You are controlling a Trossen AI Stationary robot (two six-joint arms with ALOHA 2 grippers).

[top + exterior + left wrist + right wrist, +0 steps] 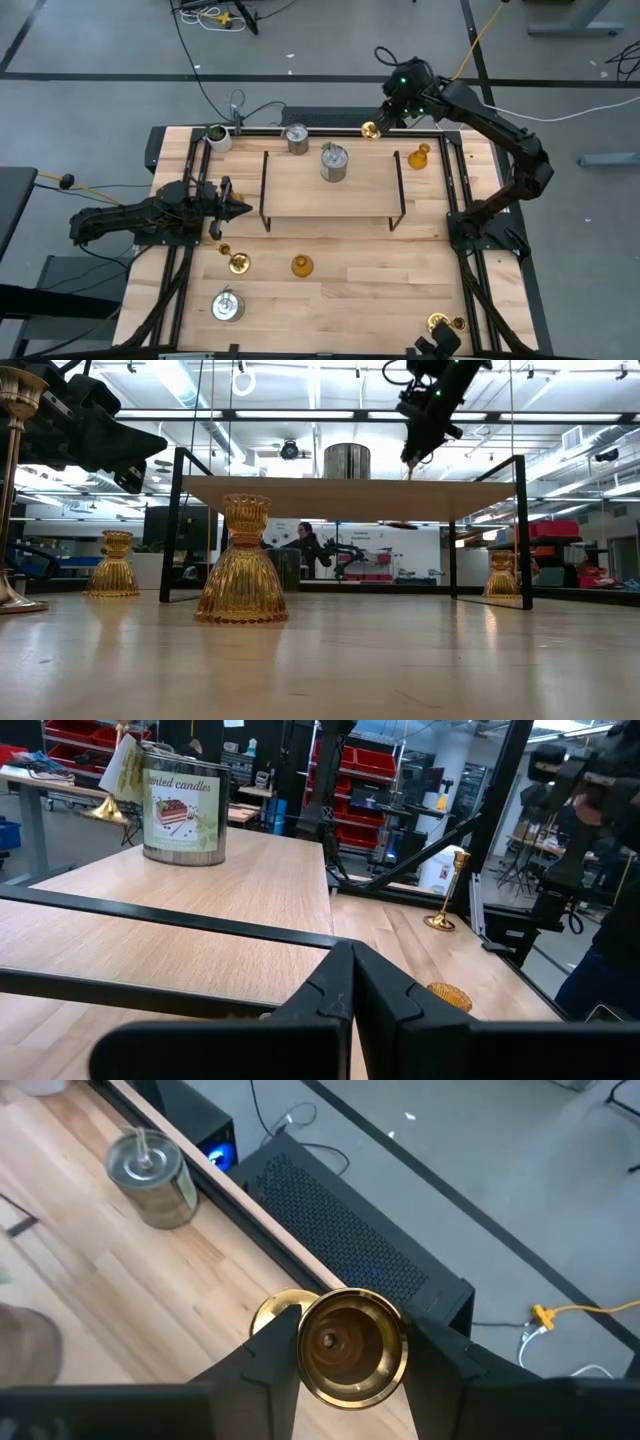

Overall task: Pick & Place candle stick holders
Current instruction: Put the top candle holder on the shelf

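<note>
Right tool [345, 1342] holds brass candle stick holder [350, 1345] tilted, axis slanted.

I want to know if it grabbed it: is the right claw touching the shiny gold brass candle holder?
Touching. The right wrist view shows the right claw with both fingers pressed against the shiny gold brass candle holder.

the right gripper [345, 1355] pinches a gold brass holder [350, 1348] between its 2 dark fingers [262, 1365], seen from above. at about 10 o'clock from it a silver-grey can holder [152, 1180] stands on the wooden table [90, 1270], near the table's edge.
</note>
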